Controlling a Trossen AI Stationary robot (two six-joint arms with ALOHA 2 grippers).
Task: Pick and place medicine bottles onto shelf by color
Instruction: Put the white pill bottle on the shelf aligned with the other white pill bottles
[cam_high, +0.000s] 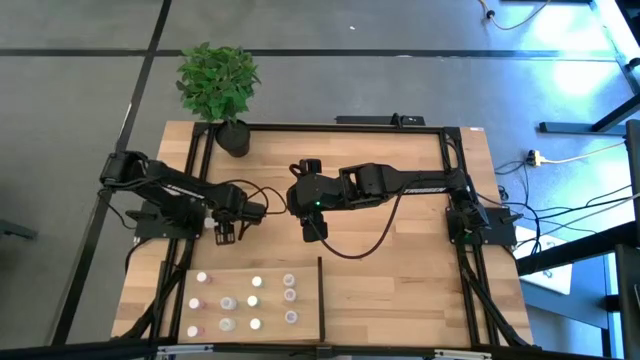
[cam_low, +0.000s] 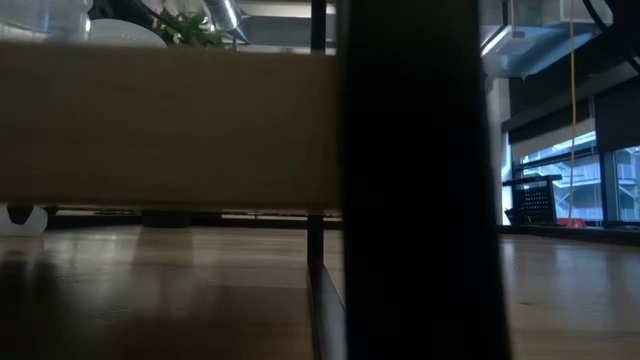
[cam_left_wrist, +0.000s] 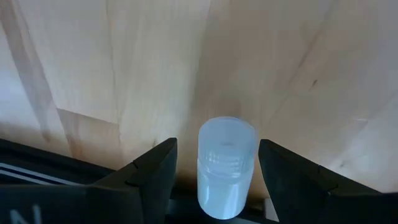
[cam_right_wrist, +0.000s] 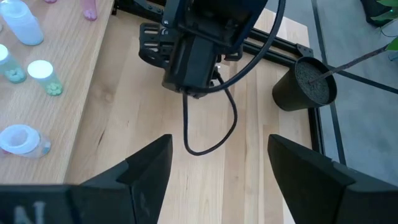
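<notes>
The left gripper hovers over the bare planked tabletop, just beyond the far edge of the shelf. Its two dark, matte fingers have a small translucent bottle between them: a frosted, whitish cylinder with a rounded cap and faint threading below it. The jaws stand partly closed, one to each side of the bottle.

The shelf is a flat rectangle of pale, broad boards at the near left of the table, edged by thin black rails. On it stand the other medicine bottles, tiny round cylinders with white or pinkish tops, set in loose rows well apart from each other. From the right wrist view some are clear with small greenish pills inside.

The right gripper hangs near the table's middle, its blunt black fingers spread wide and empty. A round black plant pot with leafy greenery sits at the far left corner.
</notes>
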